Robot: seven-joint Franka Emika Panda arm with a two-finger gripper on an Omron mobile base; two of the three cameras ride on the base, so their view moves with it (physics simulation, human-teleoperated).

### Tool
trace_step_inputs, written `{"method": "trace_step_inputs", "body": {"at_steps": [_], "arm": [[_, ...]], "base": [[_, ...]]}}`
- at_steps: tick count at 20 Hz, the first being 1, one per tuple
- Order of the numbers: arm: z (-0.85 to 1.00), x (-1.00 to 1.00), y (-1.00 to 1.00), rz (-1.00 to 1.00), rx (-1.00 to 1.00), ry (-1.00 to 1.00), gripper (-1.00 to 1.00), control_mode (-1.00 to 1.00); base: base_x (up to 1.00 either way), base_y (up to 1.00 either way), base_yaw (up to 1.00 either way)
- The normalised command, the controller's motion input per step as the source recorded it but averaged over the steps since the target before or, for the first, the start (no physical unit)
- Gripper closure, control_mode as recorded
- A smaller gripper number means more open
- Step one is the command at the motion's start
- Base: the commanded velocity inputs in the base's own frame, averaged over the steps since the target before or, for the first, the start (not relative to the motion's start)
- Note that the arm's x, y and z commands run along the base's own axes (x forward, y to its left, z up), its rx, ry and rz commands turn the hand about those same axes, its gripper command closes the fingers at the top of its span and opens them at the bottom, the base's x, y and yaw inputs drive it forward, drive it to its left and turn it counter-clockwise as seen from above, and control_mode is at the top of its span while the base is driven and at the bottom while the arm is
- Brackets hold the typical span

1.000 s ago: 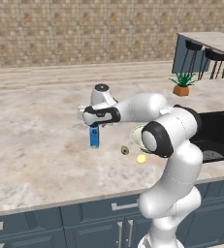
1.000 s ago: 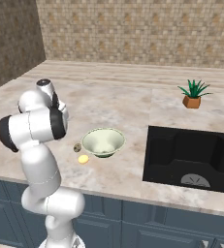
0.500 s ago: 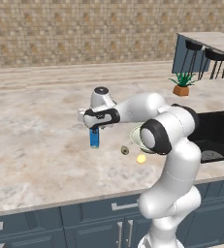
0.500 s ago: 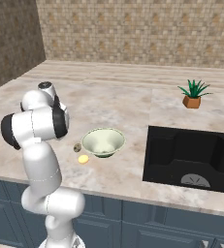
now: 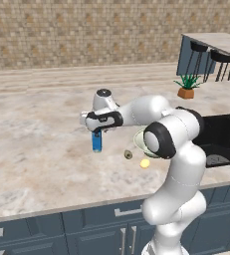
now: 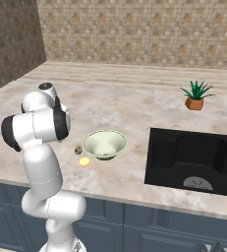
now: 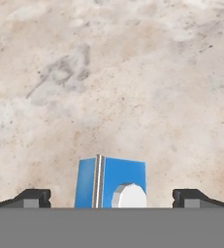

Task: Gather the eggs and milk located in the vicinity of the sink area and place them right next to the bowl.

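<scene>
Two dark fingertips of the gripper [image 7: 111, 196] stand wide apart, one on each side of the blue milk carton [image 7: 111, 182] and clear of it, with the carton upright on the marble counter [image 5: 32, 149] below the hand. The carton [image 5: 97, 142] stands to the left of the small dark lump [image 5: 128, 155], the yellow egg [image 5: 145, 163] and the pale bowl [image 6: 104, 143]. The black sink [image 6: 193, 158] lies well off to the right, beyond the bowl.
</scene>
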Motion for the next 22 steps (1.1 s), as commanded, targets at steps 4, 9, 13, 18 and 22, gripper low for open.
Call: {"method": "trace_step_inputs", "body": {"at_steps": [4,9,13,18,22], "arm": [[0.0,0.0,0.0,0.0,0.0,0.0,1.0,-1.0],[0.0,0.0,0.0,0.0,0.0,0.0,1.0,-1.0],[0.0,0.0,0.0,0.0,0.0,0.0,1.0,-1.0],[0.0,0.0,0.0,-0.01,0.0,0.0,1.0,-1.0],[0.2,-0.04,0.0,-0.02,0.0,0.02,1.0,-1.0]], "base": [[0.0,0.0,0.0],[0.0,0.0,0.0],[0.0,0.0,0.0],[0.0,0.0,0.0],[0.0,0.0,0.0]]}}
